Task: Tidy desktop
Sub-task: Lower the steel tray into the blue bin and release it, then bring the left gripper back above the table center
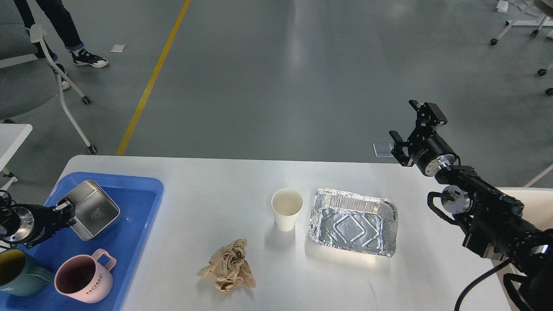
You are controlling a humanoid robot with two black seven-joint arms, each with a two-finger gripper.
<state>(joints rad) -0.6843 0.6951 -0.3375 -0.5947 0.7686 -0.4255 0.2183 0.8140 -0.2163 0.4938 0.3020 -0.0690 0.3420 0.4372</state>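
Note:
The white desktop [224,181] holds a white paper cup [287,208], a foil tray [353,221] and a crumpled brown paper napkin [228,266]. At the left, my left gripper [67,210] is shut on the rim of a square steel container [92,209], held low in the blue tray [129,224]. My right gripper [414,125] is open and empty, raised beyond the table's far right edge.
A pink mug [84,280] and a teal mug [17,272] stand at the tray's front. A chair [26,73] and a person's legs [65,30] are on the floor at the far left. A small white table corner [11,138] shows at left.

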